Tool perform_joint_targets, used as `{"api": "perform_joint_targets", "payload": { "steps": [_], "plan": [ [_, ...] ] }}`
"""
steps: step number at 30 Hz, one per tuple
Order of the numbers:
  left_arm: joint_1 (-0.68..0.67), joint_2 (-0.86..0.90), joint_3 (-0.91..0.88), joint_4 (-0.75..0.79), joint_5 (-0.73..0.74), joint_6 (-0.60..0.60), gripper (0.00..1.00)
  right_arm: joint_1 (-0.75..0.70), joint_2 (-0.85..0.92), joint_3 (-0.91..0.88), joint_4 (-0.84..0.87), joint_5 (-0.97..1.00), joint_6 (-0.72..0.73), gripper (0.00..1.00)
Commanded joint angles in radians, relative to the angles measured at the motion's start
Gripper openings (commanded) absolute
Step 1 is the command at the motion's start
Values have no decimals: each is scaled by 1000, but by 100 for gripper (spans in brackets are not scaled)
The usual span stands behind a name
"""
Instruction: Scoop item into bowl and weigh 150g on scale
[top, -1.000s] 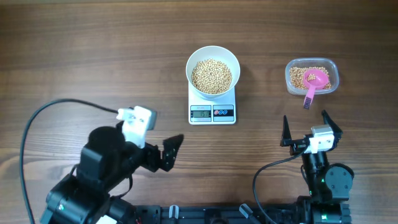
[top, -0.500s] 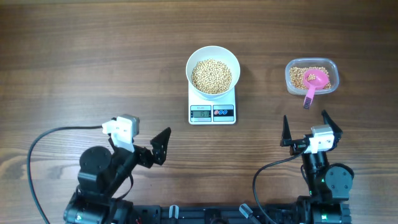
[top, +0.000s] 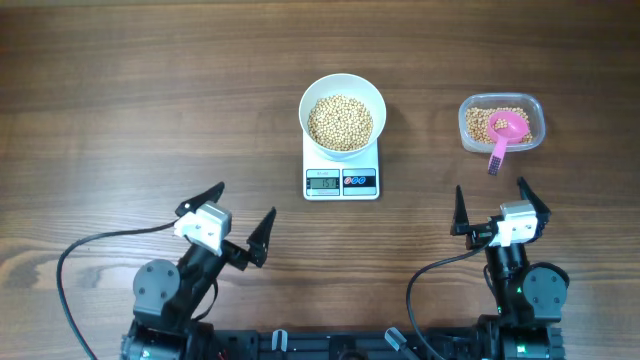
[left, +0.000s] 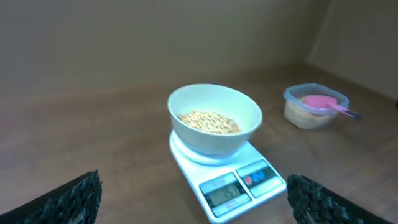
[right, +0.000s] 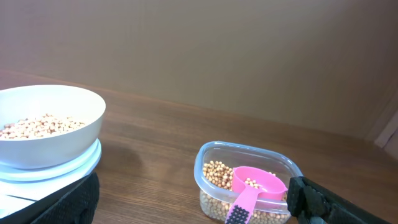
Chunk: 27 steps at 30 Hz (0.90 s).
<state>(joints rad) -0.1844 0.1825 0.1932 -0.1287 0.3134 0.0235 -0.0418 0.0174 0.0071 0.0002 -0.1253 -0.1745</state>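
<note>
Beans (top: 340, 122) fill the white bowl (top: 308, 95), which sits centred on the scale (top: 341, 182) so the display in front can read the load. The pink scoop (top: 507, 130) lies parked in the clear tub (top: 463, 118) on the leftover beans. Left tool (top: 243, 202) and right tool (top: 490, 187) hang high over the counter (top: 150, 100), well apart from everything, jaws spread fully wide, gripping and touching nothing.

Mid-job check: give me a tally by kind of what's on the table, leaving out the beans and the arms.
white bowl: 1
scale: 1
clear tub: 1
pink scoop: 1
Total: 4
</note>
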Motion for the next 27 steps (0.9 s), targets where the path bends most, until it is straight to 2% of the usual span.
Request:
{"api": "perform_joint_targets", "payload": {
  "steps": [1, 15, 23, 27],
  "plan": [
    [34, -14, -54, 83, 12, 25, 100, 5, -13, -2, 5, 14, -6, 100],
    [85, -14, -188, 365, 11, 25, 100, 5, -13, -2, 5, 14, -6, 100],
    [151, -37, -187, 369, 11, 21, 100, 5, -13, -2, 5, 14, -7, 100],
    [189, -78, -187, 310, 10, 21, 100, 5, -13, -2, 5, 14, -6, 100]
  ]
}}
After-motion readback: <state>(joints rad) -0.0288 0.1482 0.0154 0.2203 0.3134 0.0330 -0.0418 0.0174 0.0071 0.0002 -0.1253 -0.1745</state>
